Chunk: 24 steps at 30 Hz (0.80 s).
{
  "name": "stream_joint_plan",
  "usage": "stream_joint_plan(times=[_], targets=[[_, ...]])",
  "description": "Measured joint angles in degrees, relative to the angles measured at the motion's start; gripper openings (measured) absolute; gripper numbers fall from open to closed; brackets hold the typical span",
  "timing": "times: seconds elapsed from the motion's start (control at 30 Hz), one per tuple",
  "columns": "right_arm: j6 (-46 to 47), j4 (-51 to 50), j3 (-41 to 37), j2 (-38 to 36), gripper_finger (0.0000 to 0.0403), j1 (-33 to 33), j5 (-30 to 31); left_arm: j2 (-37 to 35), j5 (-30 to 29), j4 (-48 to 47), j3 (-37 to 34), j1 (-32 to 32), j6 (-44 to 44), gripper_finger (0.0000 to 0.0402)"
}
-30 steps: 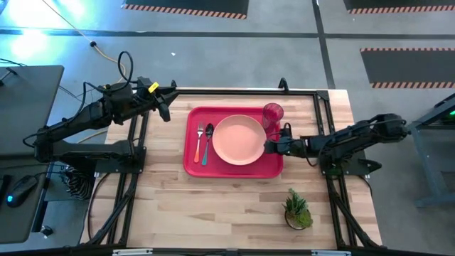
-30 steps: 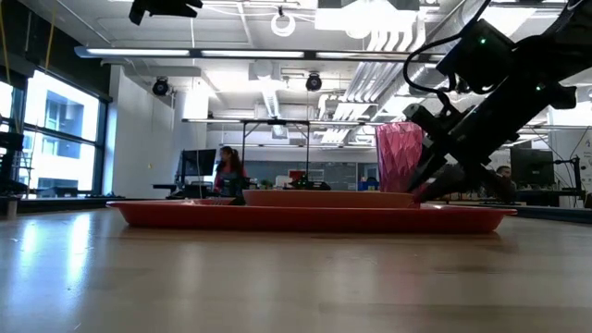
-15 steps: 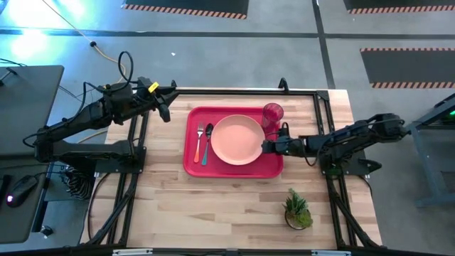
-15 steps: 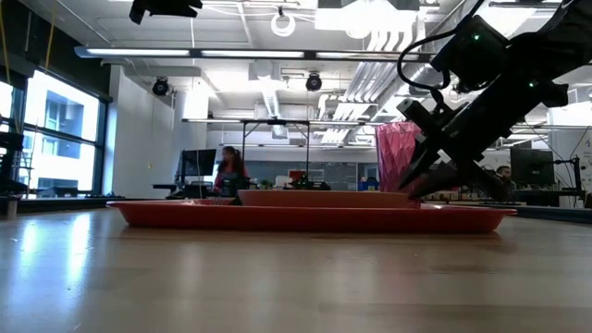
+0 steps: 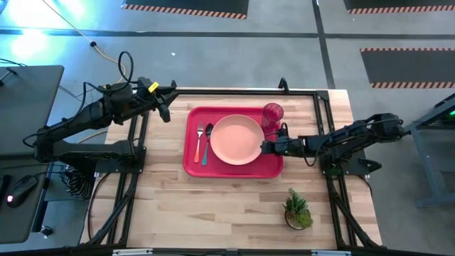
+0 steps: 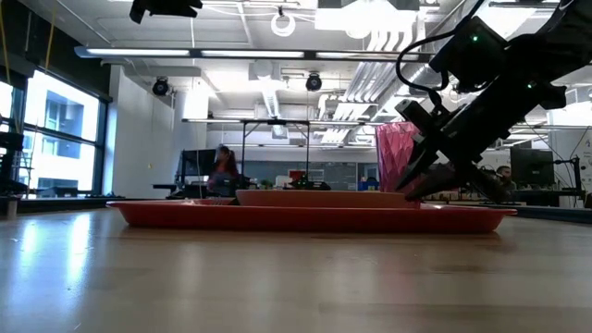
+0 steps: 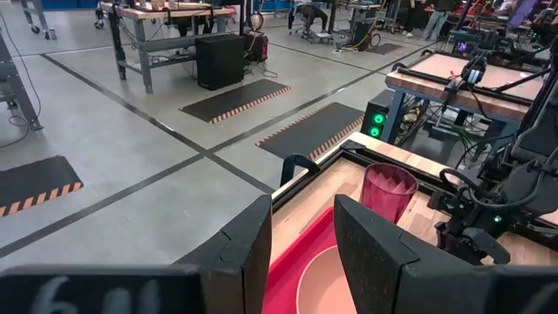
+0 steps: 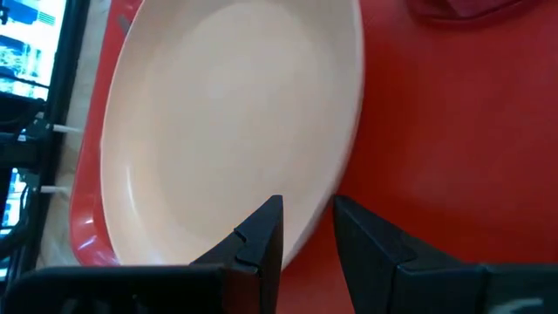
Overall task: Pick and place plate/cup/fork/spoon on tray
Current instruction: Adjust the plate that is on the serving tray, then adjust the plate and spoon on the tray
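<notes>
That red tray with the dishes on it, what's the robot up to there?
The robot is setting a place on the red tray. The plate, cup, fork and spoon all lie on it. The right hand is down at the plate's rim, its fingers straddling the edge with a narrow gap, apparently nudging or adjusting it. The left hand waits high above the table, left of the tray, holding nothing.

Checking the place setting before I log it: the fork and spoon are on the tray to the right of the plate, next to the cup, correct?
Not quite. In the high view the fork and spoon lie on the tray to the left of the plate, on the far side from the cup, which stands at the plate's right.
</notes>
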Motion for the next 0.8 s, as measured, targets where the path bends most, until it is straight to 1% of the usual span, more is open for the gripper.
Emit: stream_joint_plan(times=[0.2,0.37,0.5,0.57,0.67,0.8], targets=[[-0.1,0.6,0.0,0.0,0.0094,0.0,0.0,0.0,0.0,0.0,0.0,0.0,0.0,0.0115],[-2.1,1.0,0.0,0.0,0.0094,0.0,-0.7,0.0,0.0,0.0,0.0,0.0,0.0,0.0115],[-5.8,2.1,0.0,-0.1,0.0094,0.0,-4.3,0.0,0.0,0.0,0.0,0.0,0.0,0.0115],[-8.8,2.6,0.0,-0.5,0.0094,0.0,-6.5,0.0,0.0,0.0,0.0,0.0,0.0,0.0115],[-16.5,5.1,0.0,-2.2,0.0094,0.0,-9.4,0.0,0.0,0.0,0.0,0.0,0.0,0.0115],[-26.7,7.9,0.0,-5.9,0.0094,0.0,-10.3,0.0,0.0,1.1,0.0,0.0,0.0,0.0115]])
